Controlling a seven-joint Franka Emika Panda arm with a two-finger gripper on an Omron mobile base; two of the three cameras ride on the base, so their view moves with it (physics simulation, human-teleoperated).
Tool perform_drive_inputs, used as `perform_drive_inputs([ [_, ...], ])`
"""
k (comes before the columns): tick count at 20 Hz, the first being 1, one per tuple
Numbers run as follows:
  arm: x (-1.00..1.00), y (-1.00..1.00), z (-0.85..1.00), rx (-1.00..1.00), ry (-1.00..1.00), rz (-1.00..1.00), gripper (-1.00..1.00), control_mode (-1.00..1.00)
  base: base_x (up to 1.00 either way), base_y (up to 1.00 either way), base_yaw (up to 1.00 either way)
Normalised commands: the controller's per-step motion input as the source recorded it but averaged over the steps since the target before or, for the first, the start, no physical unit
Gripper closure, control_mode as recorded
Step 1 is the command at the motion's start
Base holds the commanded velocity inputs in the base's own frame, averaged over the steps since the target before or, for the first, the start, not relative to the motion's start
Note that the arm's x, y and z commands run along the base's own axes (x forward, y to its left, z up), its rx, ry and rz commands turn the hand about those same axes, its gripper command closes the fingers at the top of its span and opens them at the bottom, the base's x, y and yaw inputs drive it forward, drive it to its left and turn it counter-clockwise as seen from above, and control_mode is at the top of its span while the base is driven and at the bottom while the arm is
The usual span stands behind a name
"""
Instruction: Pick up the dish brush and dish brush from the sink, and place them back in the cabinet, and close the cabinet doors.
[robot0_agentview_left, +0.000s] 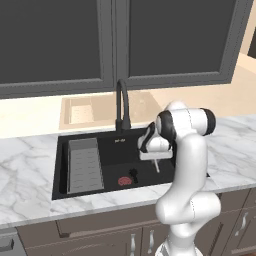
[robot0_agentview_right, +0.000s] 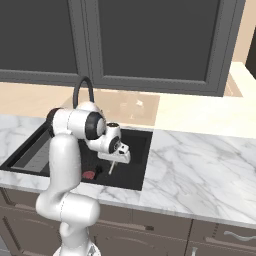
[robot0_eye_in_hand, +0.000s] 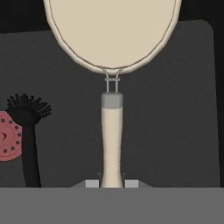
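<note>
My gripper (robot0_agentview_left: 156, 156) (robot0_agentview_right: 116, 156) (robot0_eye_in_hand: 112, 183) hangs above the black sink (robot0_agentview_left: 65, 145) (robot0_agentview_right: 142, 165), shut on the thin handle of the cream dish brush (robot0_eye_in_hand: 112, 140). The brush's round head (robot0_eye_in_hand: 113, 30) lies farthest from the hand in the hand view. Its handle (robot0_agentview_left: 157, 165) (robot0_agentview_right: 112, 168) pokes down below the hand in both base views. The black dish brush (robot0_agentview_left: 133, 175) (robot0_eye_in_hand: 27, 131) lies on the basin floor beside the red drain disc (robot0_agentview_left: 123, 181) (robot0_agentview_right: 89, 175) (robot0_eye_in_hand: 6, 136). The grey-brown cabinet and its doors are below the counter.
A grey ribbed rack (robot0_agentview_left: 85, 165) fills the sink's left part. The black arched faucet (robot0_agentview_left: 121, 107) (robot0_agentview_right: 82, 92) stands behind the basin. Dark-panelled wall cabinets (robot0_agentview_left: 55, 45) hang overhead. Marble counter (robot0_agentview_right: 200, 165) stretches to the right, low drawer fronts (robot0_agentview_left: 100, 235) below.
</note>
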Motion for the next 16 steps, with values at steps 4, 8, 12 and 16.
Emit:
perform_drive_inputs([
  [4, -0.03, 0.0, 0.87, 0.01, -0.06, 0.0, 1.0, -1.0, 0.0, 0.0, 0.0],
  [8, -0.06, 0.0, 0.89, 0.02, 0.0, 0.01, 1.0, -1.0, 0.0, 0.0, 0.0],
  [12, -0.16, 0.0, 0.82, 0.01, 0.0, 0.02, 1.0, -1.0, 0.0, 0.0, 0.0],
  [16, -0.28, 0.0, 0.72, 0.0, 0.0, 0.03, 1.0, -1.0, 0.0, 0.0, 0.0],
])
